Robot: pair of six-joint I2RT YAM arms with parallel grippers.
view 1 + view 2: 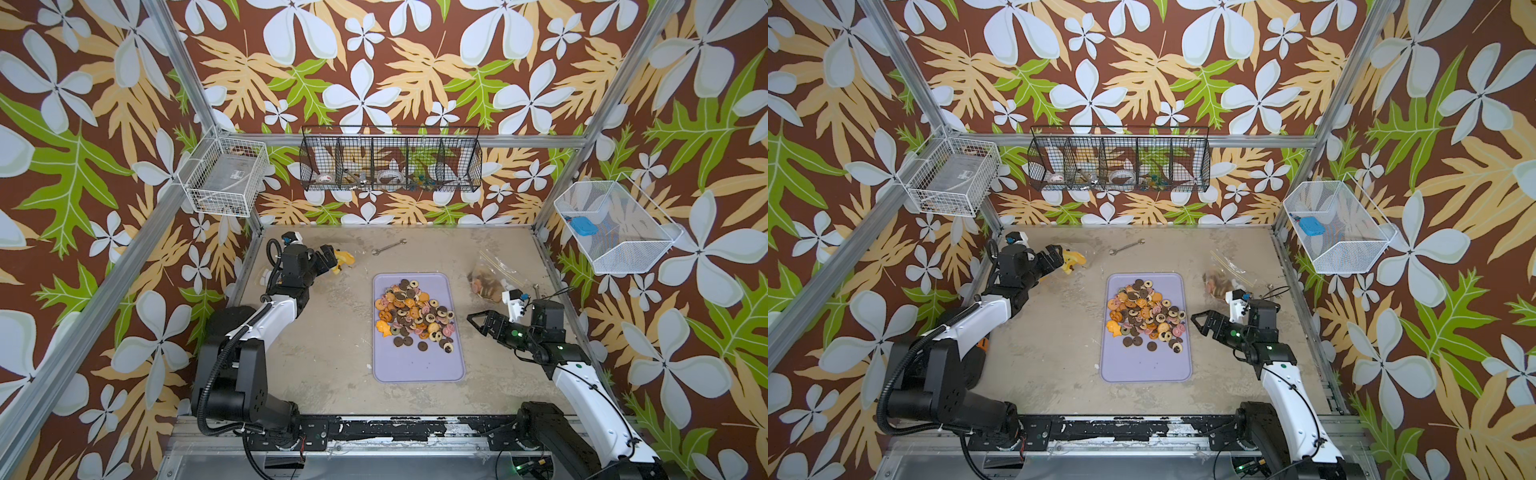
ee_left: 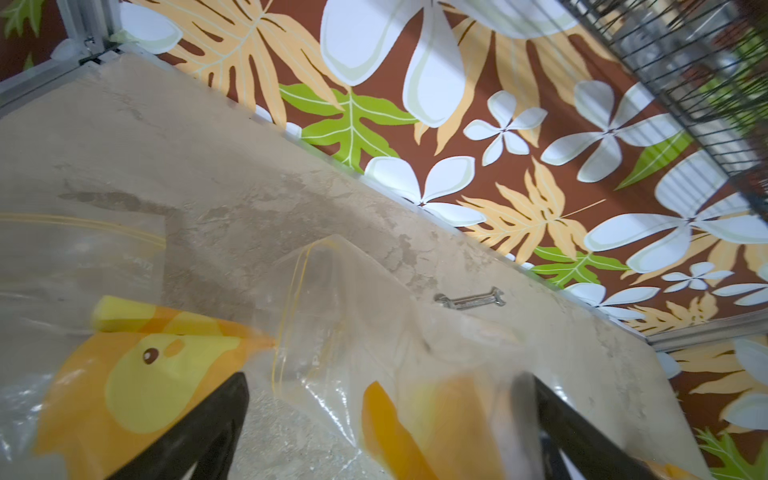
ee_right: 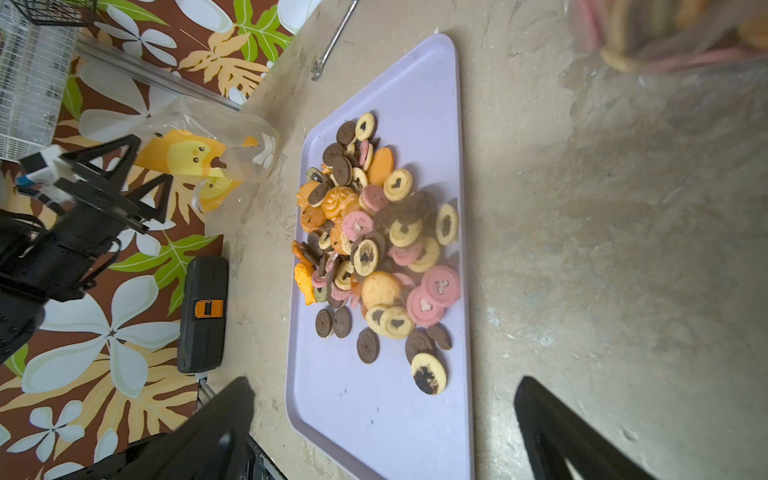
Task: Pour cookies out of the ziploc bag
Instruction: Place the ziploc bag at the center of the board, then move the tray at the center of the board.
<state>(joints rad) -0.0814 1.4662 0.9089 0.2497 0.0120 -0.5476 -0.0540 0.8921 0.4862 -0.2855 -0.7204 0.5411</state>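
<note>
Seen from above, two black-and-white robot arms reach in from the near edge of a sandy-beige table (image 1: 324, 353). Nearest, in the middle, lies a lilac tray (image 1: 415, 370) with its long side running away from the viewer. The cookies (image 1: 413, 313) are heaped on its far part: dozens of small round biscuits in dark brown, tan, pink and orange, with a few lying loose toward the tray's middle. Just to the right of the tray the right gripper (image 1: 476, 324) hovers with its fingers spread wide, holding nothing and pointing toward the pile. Beyond it, near the table's right edge, a clear bag (image 1: 486, 282) lies with more biscuits inside. At the far left, the left gripper (image 1: 330, 255) also has its fingers spread apart. The printed zip bag (image 1: 345, 259) — clear film with a yellow-and-orange chick on it — is up above the table at its fingertips. In the left wrist view the film sits between the parted fingers, and whether it touches them cannot be told. Farther back, a small wrench (image 1: 388, 247) lies near the back wall. On the floral walls hang a black wire basket (image 1: 390, 160) at the back, a white wire basket (image 1: 226, 176) on the left and a white mesh basket (image 1: 615, 226) on the right.
</note>
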